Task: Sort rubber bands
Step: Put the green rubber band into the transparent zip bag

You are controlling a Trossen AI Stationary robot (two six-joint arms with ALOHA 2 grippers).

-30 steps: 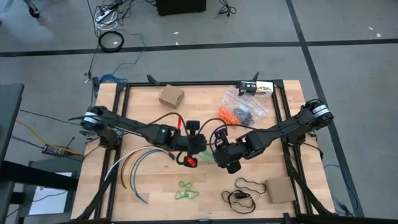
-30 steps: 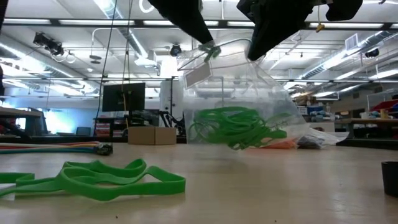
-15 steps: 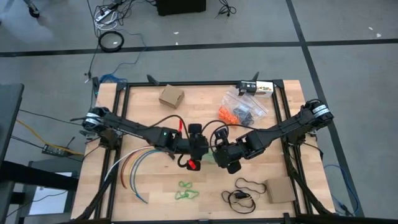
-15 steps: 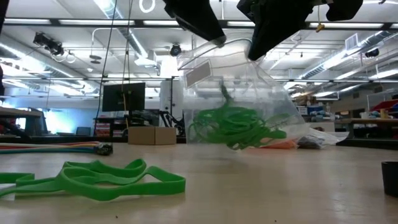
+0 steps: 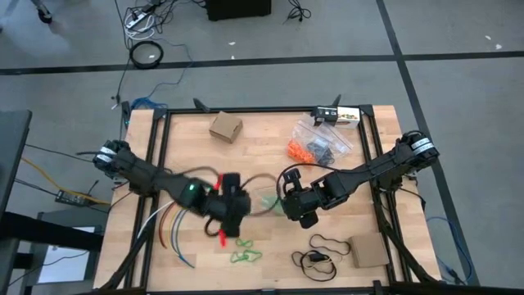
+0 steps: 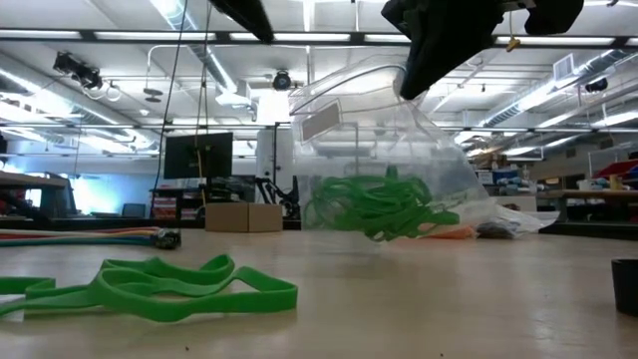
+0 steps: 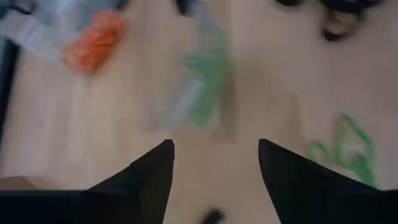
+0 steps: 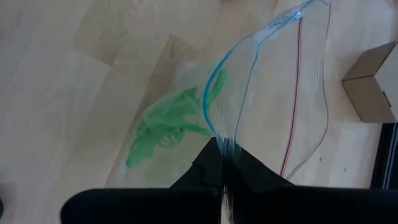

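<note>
A clear zip bag [image 6: 389, 150] stands on the table's middle with green rubber bands [image 6: 379, 204] heaped in its bottom. My right gripper [image 8: 221, 155] is shut on the bag's top. My left gripper [image 7: 214, 165] hangs open and empty, left of and nearer than the bag [image 5: 266, 201], above the wood. A few loose green rubber bands [image 5: 244, 252] lie flat near the front edge. Orange rubber bands [image 5: 299, 150] and dark ones [image 5: 325, 147] lie on and in other clear bags at the far right. My right gripper pinches the bag's open rim [image 8: 219, 134] between its two shut fingers, beside the blue zip line. The fingers come from above, slanting down. The bag hangs below them with its mouth gaping and its bottom [image 6: 399, 234] on the table.
A cardboard box [image 5: 225, 127] stands at the far left. Long coloured cables [image 5: 176, 217] curve at the near left. A black cord loop [image 5: 323, 250] and a flat cardboard piece [image 5: 368, 250] lie near the right front.
My left gripper has opened at the bag's mouth and let go of a green rubber band, which has fallen into the bag onto the heap. The gripper has then drawn away toward the table's left and near edge. The bag has stayed held up.
</note>
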